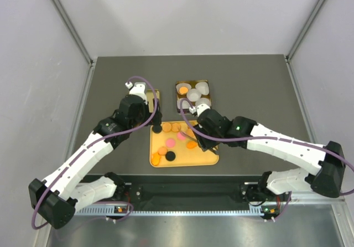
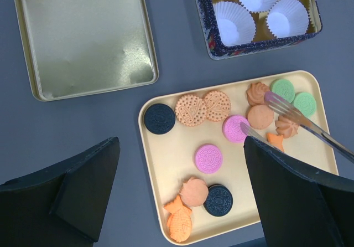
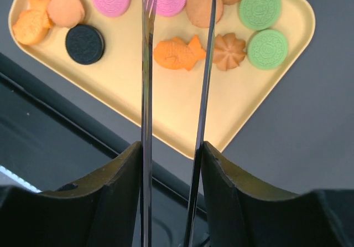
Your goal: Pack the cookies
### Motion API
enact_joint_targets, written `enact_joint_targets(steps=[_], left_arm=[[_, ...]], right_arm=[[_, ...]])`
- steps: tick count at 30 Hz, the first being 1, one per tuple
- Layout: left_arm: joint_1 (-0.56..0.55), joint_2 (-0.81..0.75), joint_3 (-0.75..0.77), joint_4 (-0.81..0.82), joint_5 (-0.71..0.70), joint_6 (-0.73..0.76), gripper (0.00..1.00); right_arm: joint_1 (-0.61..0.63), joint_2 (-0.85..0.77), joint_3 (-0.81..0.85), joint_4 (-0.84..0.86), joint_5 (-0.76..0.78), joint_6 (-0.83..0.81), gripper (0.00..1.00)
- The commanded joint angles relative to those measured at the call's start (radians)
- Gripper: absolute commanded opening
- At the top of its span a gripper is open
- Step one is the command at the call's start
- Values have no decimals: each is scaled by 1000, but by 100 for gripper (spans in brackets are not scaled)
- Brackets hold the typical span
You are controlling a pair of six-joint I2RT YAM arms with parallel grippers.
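Several cookies [image 2: 208,158], orange, tan, pink, green and black, lie on a yellow tray [image 2: 171,147]. My left gripper [image 2: 181,147] is open and empty above the tray's left half; in the top view it is at the tray's far left corner [image 1: 156,122]. My right gripper [image 3: 171,147] is shut on metal tongs [image 3: 146,64]. The tong arms are apart, on either side of an orange fish cookie [image 3: 177,53]. Their tips reach the tan round cookie [image 2: 260,117]. One orange cookie [image 1: 182,91] sits in the tin.
A dark patterned tin [image 2: 206,31] with white paper cups [image 2: 234,22] stands beyond the tray. Its gold lid [image 2: 88,36] lies upside down to the left. The tray's front edge [image 3: 99,100] is close to the table's near edge.
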Motion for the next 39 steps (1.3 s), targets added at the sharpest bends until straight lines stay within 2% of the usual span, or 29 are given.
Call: enact_joint_targets(steps=[1, 9, 21, 39], left_arm=[[5, -4, 29, 34, -6, 2, 99], [6, -1, 20, 43, 6, -4, 99], [8, -13, 17, 35, -5, -1, 99], [9, -9, 14, 35, -3, -1, 99]], right_arm=[[45, -82, -15, -33, 33, 52, 44], [64, -135, -64, -78, 75, 96, 45], [64, -44, -63, -43, 120, 76, 45], [64, 28, -44, 11, 97, 49, 45]])
